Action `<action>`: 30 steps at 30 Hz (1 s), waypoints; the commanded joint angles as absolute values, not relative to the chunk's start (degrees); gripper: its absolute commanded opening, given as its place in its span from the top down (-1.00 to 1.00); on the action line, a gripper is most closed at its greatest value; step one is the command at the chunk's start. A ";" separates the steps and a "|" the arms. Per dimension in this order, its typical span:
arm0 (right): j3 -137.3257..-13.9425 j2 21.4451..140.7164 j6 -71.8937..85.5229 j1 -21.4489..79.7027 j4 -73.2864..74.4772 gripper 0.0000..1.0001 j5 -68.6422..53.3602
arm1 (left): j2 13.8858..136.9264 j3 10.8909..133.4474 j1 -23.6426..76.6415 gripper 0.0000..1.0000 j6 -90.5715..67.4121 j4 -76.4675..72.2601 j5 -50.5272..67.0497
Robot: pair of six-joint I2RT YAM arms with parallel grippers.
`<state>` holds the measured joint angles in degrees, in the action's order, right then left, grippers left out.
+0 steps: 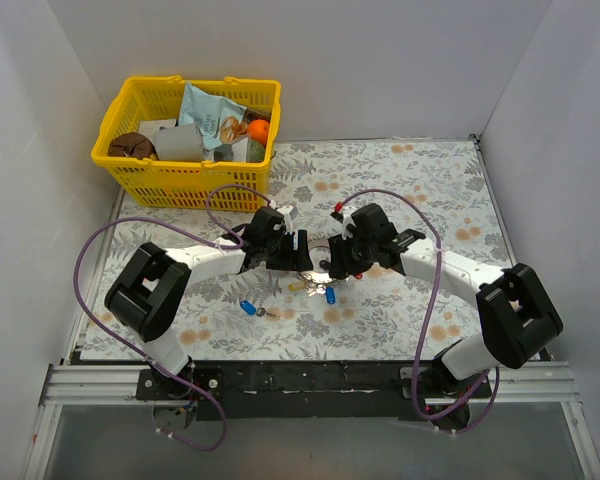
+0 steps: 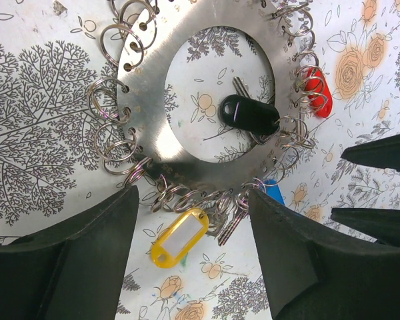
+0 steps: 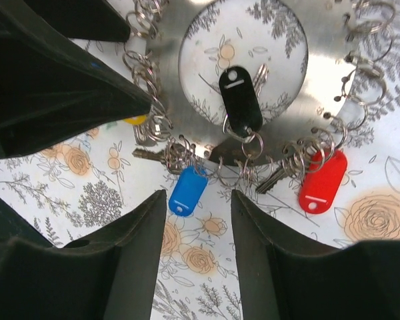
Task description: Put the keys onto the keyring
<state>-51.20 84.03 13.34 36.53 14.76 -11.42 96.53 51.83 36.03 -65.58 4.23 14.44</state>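
The keyring (image 2: 153,113) is a flat silver disc with a round hole and several split rings along its rim, lying mid-table (image 1: 318,262). Keys with tags hang on it: yellow (image 2: 180,237), black (image 2: 248,113), red (image 3: 322,181) and blue (image 3: 187,190). A loose blue-capped key (image 1: 248,308) lies on the cloth, front left of the disc. My left gripper (image 2: 193,220) is open, its fingers either side of the yellow tag at the disc's rim. My right gripper (image 3: 199,207) is open just short of the blue tag, facing the left one across the disc.
A yellow basket (image 1: 190,185) with packets and an orange stands at the back left. White walls close in the left, back and right sides. The black rail (image 1: 310,378) runs along the near edge. Purple cables loop over both arms.
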 commanded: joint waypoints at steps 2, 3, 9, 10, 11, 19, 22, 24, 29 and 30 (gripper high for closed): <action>-49.57 84.02 14.85 35.95 13.36 -0.01 -12.22 | 94.66 51.07 36.30 -0.33 -65.13 2.90 14.77; -48.87 83.85 15.29 35.25 13.10 0.01 -12.22 | 94.66 50.98 36.21 -0.33 -65.13 2.90 14.85; -46.15 82.35 16.52 31.56 11.16 0.07 -14.59 | 94.66 50.89 36.21 -0.34 -65.04 2.81 14.77; -45.62 82.27 16.52 31.29 10.90 0.08 -14.59 | 94.57 50.80 36.21 -0.34 -65.13 2.73 14.85; -45.35 82.35 16.52 30.77 10.55 0.08 -14.59 | 94.74 50.80 36.21 -0.34 -65.13 2.72 14.85; -45.96 82.53 14.86 27.60 10.02 0.13 -15.47 | 94.13 50.89 36.21 -0.34 -65.04 2.72 15.03; -47.02 82.97 13.80 26.81 10.37 0.14 -14.59 | 94.39 51.15 36.21 -0.34 -64.78 2.99 14.85; -47.46 83.75 13.19 26.37 10.46 0.15 -14.50 | 94.66 51.33 36.21 -0.34 -64.86 3.08 15.12; -47.46 84.90 12.66 25.14 8.53 0.26 -15.81 | 94.40 51.42 36.21 -0.34 -64.95 3.08 15.21; -47.90 85.34 12.57 24.96 8.35 0.27 -16.08 | 94.31 51.42 36.21 -0.34 -64.86 3.16 15.21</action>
<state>-45.32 84.29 13.87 25.87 11.22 -14.50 96.53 51.16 36.03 -65.58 3.77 14.59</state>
